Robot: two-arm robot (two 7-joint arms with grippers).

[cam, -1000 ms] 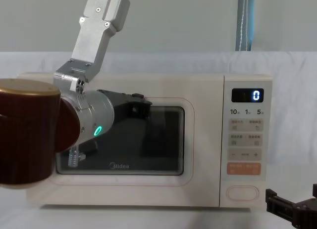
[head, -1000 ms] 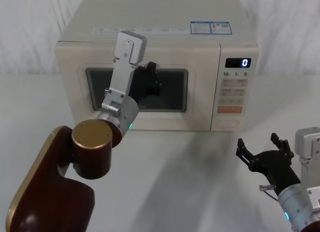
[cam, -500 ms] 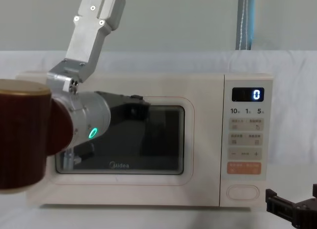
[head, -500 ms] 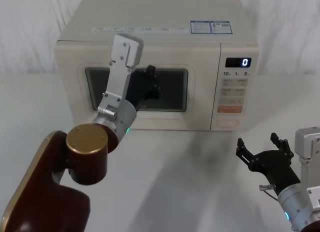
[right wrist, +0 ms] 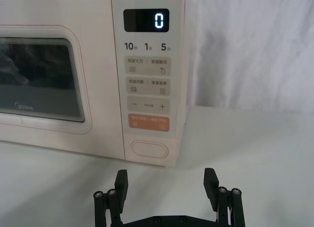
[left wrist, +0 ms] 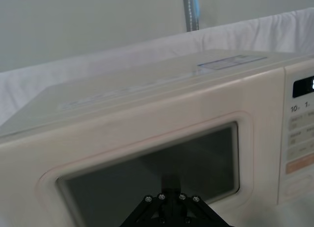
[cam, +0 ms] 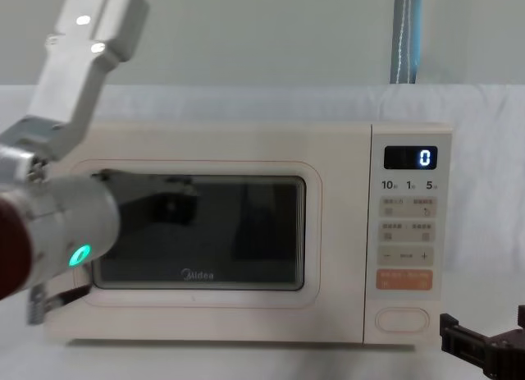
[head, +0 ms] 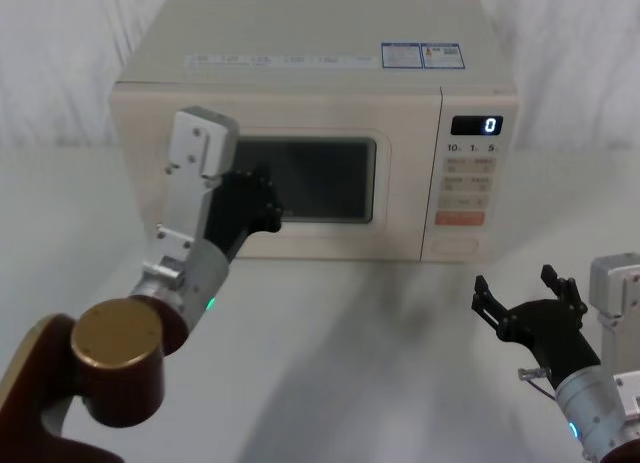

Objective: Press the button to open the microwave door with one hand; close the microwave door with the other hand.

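Microwave door (head: pixel 290 183) sits flush with microwave (head: pixel 310 93); you likely have closing step done. Left gripper (head: pixel 255 205) hangs at door's 8 o'clock; finger spread unreadable. Right gripper (right wrist: pixel 167 184) fingers spread, parked at 4 o'clock of button (right wrist: pixel 149 149), well apart. Little seems left.

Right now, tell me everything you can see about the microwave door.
The microwave door is a wide cream panel that looks like plastic, covering most of the front of the microwave. It has a dark glass window with rounded corners and a small Midea logo at its lower edge. It sits shut, flush with the control panel on its right side. The left gripper is in front of the window's left part; whether it touches the door cannot be told.
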